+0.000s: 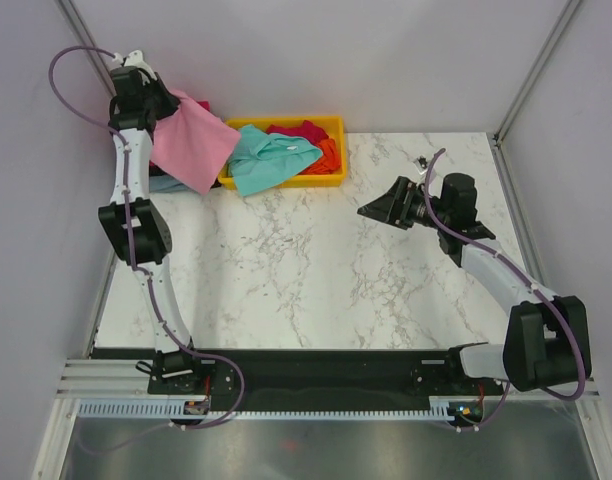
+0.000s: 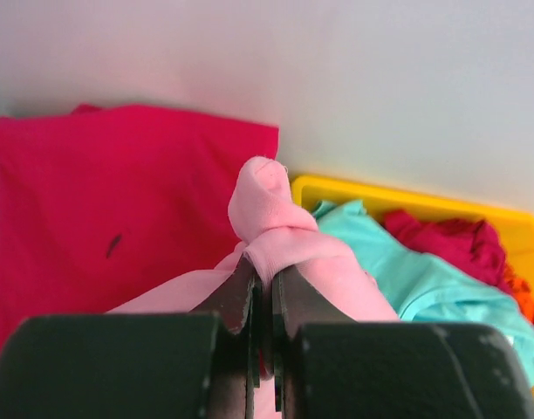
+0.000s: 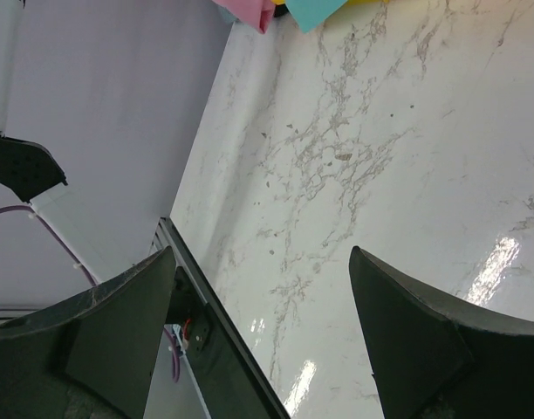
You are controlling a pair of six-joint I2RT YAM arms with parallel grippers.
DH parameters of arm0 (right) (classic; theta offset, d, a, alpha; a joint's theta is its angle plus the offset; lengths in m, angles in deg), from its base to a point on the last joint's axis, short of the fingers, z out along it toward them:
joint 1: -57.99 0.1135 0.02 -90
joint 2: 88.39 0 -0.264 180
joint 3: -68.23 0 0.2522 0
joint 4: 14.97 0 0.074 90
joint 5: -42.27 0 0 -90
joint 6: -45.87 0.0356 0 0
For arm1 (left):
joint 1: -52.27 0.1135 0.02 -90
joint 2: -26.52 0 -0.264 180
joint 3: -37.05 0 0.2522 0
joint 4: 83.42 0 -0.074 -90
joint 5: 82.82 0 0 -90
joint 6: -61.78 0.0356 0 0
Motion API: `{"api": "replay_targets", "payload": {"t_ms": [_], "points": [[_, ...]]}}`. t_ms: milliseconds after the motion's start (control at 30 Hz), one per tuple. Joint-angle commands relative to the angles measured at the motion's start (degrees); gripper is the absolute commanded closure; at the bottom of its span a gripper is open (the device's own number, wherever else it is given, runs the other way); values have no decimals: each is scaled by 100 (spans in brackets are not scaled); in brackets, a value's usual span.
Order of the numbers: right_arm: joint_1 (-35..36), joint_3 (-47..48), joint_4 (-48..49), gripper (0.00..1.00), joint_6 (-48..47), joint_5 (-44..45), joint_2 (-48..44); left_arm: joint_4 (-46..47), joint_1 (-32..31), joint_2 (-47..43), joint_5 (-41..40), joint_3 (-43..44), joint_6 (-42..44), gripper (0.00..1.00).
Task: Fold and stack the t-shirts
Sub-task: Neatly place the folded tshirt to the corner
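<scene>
Lifting the light pink t-shirt (image 1: 194, 148) clear of the other t-shirts (image 1: 271, 157) looks like the step in hand: the left claw (image 2: 265, 281) is pinched tight on a bunched fold, the cloth hanging at ten o'clock over the table (image 1: 316, 280), beside the yellow tray (image 1: 334, 124). The right claw (image 1: 383, 212) hovers wide and empty at three o'clock. Next, the shirt probably needs carrying to bare marble and spreading flat.

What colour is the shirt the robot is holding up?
The shirt is light pink, seen best in the top view.
</scene>
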Motion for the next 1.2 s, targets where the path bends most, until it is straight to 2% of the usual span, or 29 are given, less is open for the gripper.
{"api": "replay_targets", "payload": {"t_ms": [0,133,433,700,1167], "points": [[17,164,103,11,-131,40,98,1261,188,6,219,432,-772,98],[8,164,95,11,-175,75,142,1744,216,146,246,423,-948,98],[17,173,112,11,-166,76,230,1983,330,129,157,432,-1580,98],[17,243,86,11,-175,84,283,2317,189,-924,500,-437,-1626,98],[8,314,-64,12,-263,128,133,2141,67,-1997,457,-1615,-1494,98]]}}
